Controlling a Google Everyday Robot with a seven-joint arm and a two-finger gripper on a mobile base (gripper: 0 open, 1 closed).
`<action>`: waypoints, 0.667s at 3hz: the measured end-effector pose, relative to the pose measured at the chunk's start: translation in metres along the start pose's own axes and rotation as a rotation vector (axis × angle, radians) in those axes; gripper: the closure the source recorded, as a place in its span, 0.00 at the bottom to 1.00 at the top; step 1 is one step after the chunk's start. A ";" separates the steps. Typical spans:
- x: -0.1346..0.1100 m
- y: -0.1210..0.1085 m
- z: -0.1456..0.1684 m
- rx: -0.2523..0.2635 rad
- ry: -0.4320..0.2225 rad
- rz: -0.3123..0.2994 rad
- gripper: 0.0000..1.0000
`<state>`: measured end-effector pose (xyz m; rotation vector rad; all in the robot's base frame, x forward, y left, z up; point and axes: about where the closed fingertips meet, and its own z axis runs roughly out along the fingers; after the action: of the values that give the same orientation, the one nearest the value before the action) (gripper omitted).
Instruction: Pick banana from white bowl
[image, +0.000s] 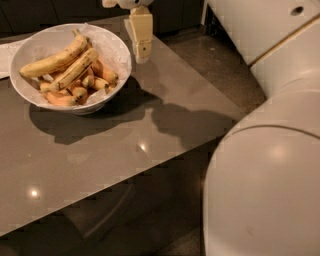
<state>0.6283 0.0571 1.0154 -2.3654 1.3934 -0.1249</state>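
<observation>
Pale-yellow, brown-streaked banana (54, 61) lies in the white bowl (118, 54); hand (142, 56) hangs beside the rim, its grip open and empty.

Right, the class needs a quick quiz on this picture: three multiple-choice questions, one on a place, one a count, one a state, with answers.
1. Where is the gripper relative to the white bowl?
A. Over the bowl's middle. B. Beside its rim, toward the picture's right. C. Down inside the bowl.
2. How many long bananas lie on top of the pile?
A. One. B. Two. C. Four.
3. What state are those long bananas in?
A. Lying in the bowl. B. Held by the gripper. C. Lying outside the bowl.

Answers: 1 B, the gripper hangs just past the rim. 2 B, two long pale ones lie side by side over the short orange bananas. 3 A, both rest inside, apart from the gripper.
</observation>
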 end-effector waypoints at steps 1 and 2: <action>-0.007 -0.012 0.006 -0.002 -0.004 -0.029 0.09; -0.016 -0.022 0.013 -0.005 -0.002 -0.063 0.17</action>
<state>0.6422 0.0838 1.0141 -2.4130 1.3202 -0.1366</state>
